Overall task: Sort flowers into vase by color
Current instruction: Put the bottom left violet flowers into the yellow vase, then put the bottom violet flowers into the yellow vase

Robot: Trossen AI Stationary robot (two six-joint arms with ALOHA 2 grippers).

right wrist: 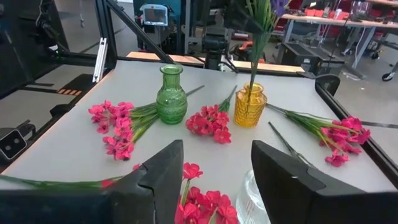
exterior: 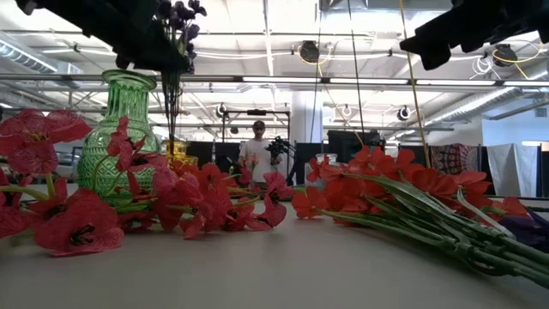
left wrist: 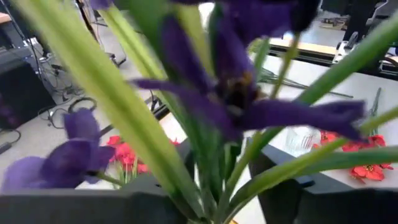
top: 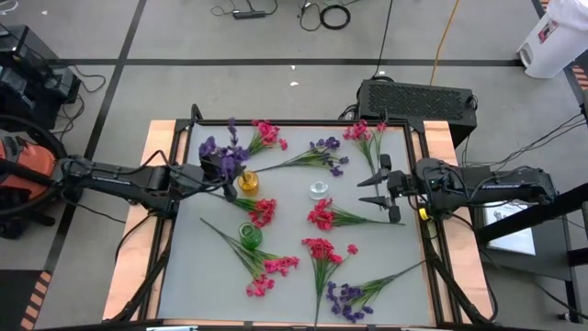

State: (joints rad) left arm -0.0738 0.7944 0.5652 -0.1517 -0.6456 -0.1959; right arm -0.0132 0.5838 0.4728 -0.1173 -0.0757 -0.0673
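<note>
A purple sprig (right wrist: 256,53) stands with its stem in the yellow vase (right wrist: 250,106), left of the table's middle. My left gripper (left wrist: 217,202) is raised above that vase (top: 248,181), open, with one finger on each side of the sprig's stem and leaves. Whether a finger touches them, I cannot tell. The green vase (top: 250,236) and a clear vase (top: 319,190) hold nothing. Pink-red sprigs (top: 322,216) and purple sprigs (top: 344,299) lie flat around them. My right gripper (top: 375,188) hovers open to the right of the clear vase, holding nothing.
More sprigs lie along the far edge (top: 363,133) and the near part of the table (top: 271,276). A black box (top: 418,97) sits beyond the far edge. In the low view a person (exterior: 257,154) stands far back in the room.
</note>
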